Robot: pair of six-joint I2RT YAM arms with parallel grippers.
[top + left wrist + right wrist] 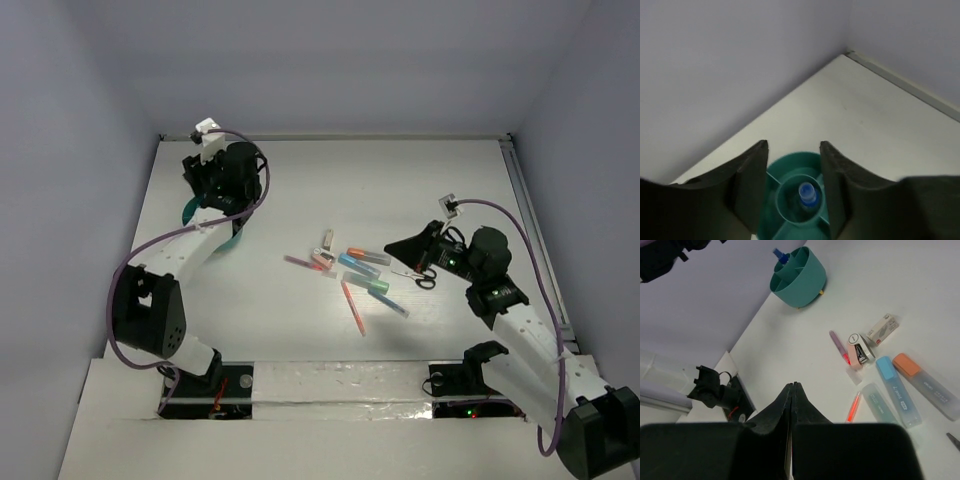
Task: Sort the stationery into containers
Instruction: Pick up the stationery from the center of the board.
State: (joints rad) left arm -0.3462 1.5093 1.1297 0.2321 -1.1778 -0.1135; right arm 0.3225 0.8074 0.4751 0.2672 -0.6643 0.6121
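White table [300,180]: my left gripper [792,145] gapes above the teal pot [790,165], seemingly to free the blue-capped tube [807,192] inside; right gripper [791,386] clamped, empty.

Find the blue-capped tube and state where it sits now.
In the left wrist view, the blue-capped tube stands in the round centre compartment of the teal pot, directly under the left gripper, on the left side of the table.

Robot lab test cell, white table [330,180] boxed by plain lilac walls [330,60], two cabled arms [190,255]
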